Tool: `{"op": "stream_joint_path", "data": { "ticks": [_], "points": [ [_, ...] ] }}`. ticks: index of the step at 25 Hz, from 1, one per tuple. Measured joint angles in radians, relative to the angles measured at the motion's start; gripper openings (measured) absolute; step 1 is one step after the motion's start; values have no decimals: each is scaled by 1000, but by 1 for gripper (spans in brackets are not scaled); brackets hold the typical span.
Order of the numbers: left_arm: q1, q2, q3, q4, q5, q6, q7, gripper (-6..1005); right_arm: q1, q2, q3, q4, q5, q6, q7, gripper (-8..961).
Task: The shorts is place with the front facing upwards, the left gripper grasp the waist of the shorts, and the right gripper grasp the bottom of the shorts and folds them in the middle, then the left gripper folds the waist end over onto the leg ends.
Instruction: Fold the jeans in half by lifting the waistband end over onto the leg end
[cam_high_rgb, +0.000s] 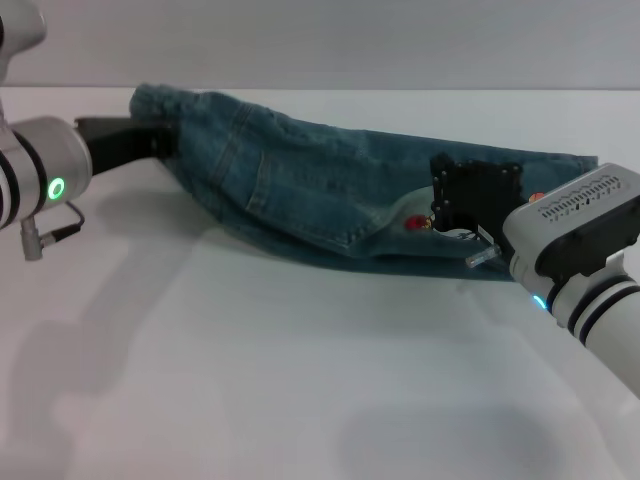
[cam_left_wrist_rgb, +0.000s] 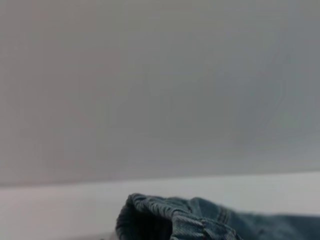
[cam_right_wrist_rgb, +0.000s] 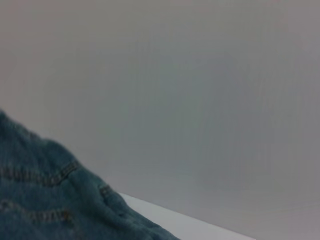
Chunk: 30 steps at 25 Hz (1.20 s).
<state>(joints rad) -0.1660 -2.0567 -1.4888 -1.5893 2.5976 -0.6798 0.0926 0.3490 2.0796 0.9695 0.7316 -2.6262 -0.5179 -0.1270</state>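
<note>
**Shorts held at waist and legs, fingertips buried in denim**

My fingertips are hidden by cloth on both sides. The blue-green denim shorts (cam_high_rgb: 300, 185) stretch lengthwise across the white table (cam_high_rgb: 250, 380), ruffled waist (cam_left_wrist_rgb: 165, 217) toward my left. My black left gripper (cam_high_rgb: 165, 142) is clamped on that waist; my black right gripper (cam_high_rgb: 470, 205) pinches the legs short of the hems (cam_high_rgb: 555, 165), partly lifted.

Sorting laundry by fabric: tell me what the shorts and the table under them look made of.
The shorts: blue-green denim, judging by contrast seam stitching and faded patches. The table: smooth matte white surface, possibly laminate; material uncertain.
</note>
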Motion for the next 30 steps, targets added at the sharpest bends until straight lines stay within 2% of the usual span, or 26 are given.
{"op": "stream_joint_path", "data": {
  "ticks": [3,4,6,11,13,22,26,30],
  "points": [
    [10,0,9,-34,-3,-1,0,33,25,0,-6,-29,0,0,38,-1],
    [32,0,31,-110,-9,-1,0,33,31,0,-7,-36,0,0,44,-1],
    [44,0,62,-184,-14,-2,0,33,51,1,-7,-53,0,9,55,-1],
    [53,0,93,-246,-15,-5,0,34,86,3,-8,-83,0,31,101,-1],
    [55,0,121,-308,-15,-5,0,34,101,3,-10,-96,0,35,140,-1],
    [25,-3,139,-363,-16,-4,-2,32,160,4,-102,-95,0,79,252,-1],
    [20,-3,140,-363,-16,-3,-2,31,222,4,-188,-95,0,128,365,-1],
    [15,-3,141,-364,-16,3,2,31,257,4,-223,-101,0,136,398,-1]
  ]
}}
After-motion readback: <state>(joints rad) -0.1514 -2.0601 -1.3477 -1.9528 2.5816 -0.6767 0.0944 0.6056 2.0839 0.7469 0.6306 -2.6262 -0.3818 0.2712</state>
